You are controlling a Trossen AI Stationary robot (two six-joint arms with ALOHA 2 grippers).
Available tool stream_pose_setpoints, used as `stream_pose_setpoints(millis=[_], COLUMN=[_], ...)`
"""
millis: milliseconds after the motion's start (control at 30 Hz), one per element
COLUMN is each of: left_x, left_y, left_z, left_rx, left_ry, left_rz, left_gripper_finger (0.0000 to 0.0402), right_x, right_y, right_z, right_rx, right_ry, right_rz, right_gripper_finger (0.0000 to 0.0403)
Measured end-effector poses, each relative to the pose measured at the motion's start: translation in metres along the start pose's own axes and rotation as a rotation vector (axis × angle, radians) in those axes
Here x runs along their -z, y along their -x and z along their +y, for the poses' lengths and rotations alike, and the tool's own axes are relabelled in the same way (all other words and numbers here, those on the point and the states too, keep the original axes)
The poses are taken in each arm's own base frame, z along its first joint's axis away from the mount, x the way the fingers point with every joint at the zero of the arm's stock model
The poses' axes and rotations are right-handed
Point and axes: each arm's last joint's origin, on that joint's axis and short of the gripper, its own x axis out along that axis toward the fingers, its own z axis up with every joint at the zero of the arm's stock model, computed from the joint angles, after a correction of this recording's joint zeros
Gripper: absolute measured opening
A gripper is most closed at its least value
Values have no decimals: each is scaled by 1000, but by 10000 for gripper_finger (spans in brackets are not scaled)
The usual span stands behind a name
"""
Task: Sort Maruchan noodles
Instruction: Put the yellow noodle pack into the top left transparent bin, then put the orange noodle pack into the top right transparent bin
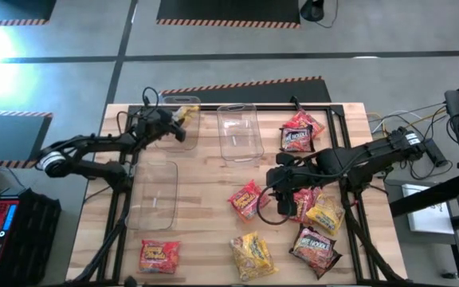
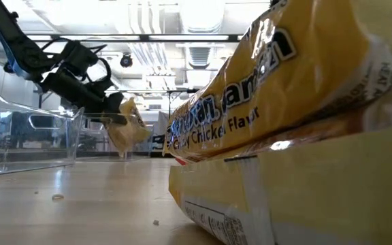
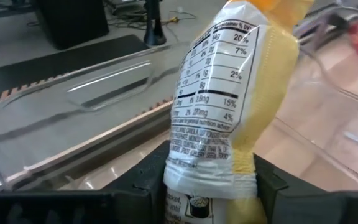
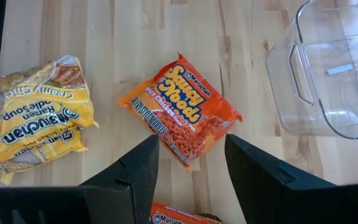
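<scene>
Left fingers [image 3: 210, 186] pinch yellow packet [image 3: 229, 99] — right fingers [image 4: 188, 163] apart.

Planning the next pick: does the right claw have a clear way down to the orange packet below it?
Probably yes. The right claw hovers open above the orange packet, which lies alone on bare wood, apart from the yellow packet and the bin.

I see grey floor [image 1: 213, 36] with striped hazard tape [image 1: 241, 82] (orange and black) around my wooden table [image 1: 205, 207]; ceiling lights [image 2: 203, 17] glare overhead.
</scene>
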Motion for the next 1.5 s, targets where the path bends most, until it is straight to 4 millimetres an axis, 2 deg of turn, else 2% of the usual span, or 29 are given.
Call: stream_pose_setpoints(millis=[500, 800, 967, 1133, 1333, 1500], left_x=[6, -3, -6, -17, -31, -35], left_y=[-11, -10, -9, -3, 9, 18], left_z=[15, 17, 17, 16, 5, -19], left_rx=[-136, -218, -230, -228, -105, 136], left_ry=[-23, -117, -100, -79, -69, 41], left_rz=[-1, -78, -104, -194, -286, -315], left_gripper_finger=[179, 183, 183, 183, 183, 183], right_x=[0, 0, 0, 0, 0, 0], right_y=[0, 0, 0, 0, 0, 0], right_z=[0, 0, 0, 0, 0, 0], right_rx=[0, 0, 0, 0, 0, -1], right_ry=[0, 0, 0, 0, 0, 0], right_rz=[0, -1, -1, -2, -2, -3], right_gripper_finger=[171, 171, 171, 171, 171, 171])
